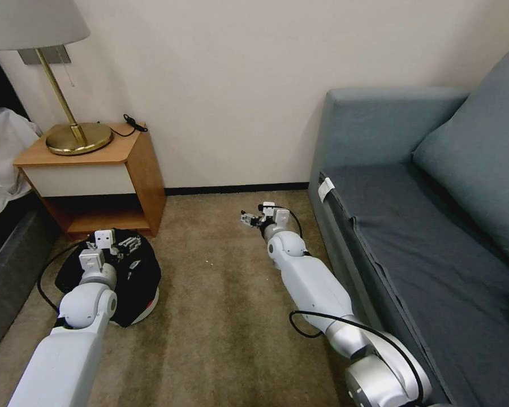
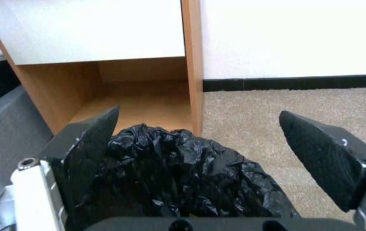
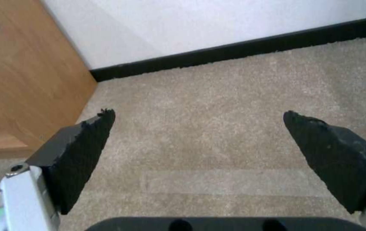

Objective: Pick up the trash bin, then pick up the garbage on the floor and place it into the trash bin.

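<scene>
The trash bin [image 1: 140,278], round with a crinkled black bag over a white base, stands on the carpet in front of the nightstand. My left gripper [image 1: 128,244] hovers over its far rim with its fingers open. In the left wrist view the black bag [image 2: 178,179] bulges between and below the spread fingers of the left gripper [image 2: 199,111], touching neither tip. My right gripper [image 1: 247,218] is held low over bare carpet near the sofa's corner, open and holding nothing [image 3: 198,113]. Small white scraps of garbage lie on the carpet between my arms.
A wooden nightstand [image 1: 96,169] with a brass lamp [image 1: 78,137] stands just behind the bin. A grey bed edge [image 1: 8,271] runs along the left. A blue-grey sofa [image 1: 424,226] takes up the right. Carpet [image 1: 220,294] lies between my arms.
</scene>
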{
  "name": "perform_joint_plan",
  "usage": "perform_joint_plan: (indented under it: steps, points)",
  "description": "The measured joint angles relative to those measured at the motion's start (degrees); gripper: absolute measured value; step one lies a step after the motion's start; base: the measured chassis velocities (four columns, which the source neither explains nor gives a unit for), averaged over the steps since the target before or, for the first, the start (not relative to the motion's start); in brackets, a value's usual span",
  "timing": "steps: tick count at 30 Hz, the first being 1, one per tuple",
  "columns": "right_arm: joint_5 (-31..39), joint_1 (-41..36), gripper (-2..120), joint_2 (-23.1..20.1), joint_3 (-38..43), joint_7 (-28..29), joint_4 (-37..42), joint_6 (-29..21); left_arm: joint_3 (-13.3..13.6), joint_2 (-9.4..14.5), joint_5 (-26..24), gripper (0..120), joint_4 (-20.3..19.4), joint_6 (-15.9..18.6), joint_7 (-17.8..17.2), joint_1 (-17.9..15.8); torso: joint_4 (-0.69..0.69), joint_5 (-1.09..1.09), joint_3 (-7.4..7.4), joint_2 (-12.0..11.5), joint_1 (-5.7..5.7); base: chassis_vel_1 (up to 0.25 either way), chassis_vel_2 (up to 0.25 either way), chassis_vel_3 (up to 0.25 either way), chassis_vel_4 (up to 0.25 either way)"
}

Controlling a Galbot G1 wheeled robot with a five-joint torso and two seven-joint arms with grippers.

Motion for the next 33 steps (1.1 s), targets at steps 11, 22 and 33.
perform_joint_plan:
  steps: [11, 22, 33]
  points:
    - [-0.2, 0.1, 100, 0.0, 0.2, -0.4, 0.3, 0.1, 0.2, 0.3, -0.2, 100, 0.1, 0.1, -0.2, -0.2, 0.00, -0.01, 0.00, 0.0, 0.00, 0.000, 0.000, 0.000, 0.000]
    - [-0.2, 0.1, 100, 0.0, 0.1, -0.4, 0.3, 0.1, 0.1, 0.3, -0.3, 100, 0.1, 0.2, -0.2, -0.2, 0.00, -0.01, 0.00, 0.0, 0.00, 0.000, 0.000, 0.000, 0.000]
    - [-0.1, 0.2, 100, 0.0, 0.1, -0.4, 0.4, 0.1, 0.1, 0.2, -0.3, 100, 0.1, 0.2, -0.3, -0.2, 0.00, -0.01, 0.00, 0.0, 0.00, 0.000, 0.000, 0.000, 0.000]
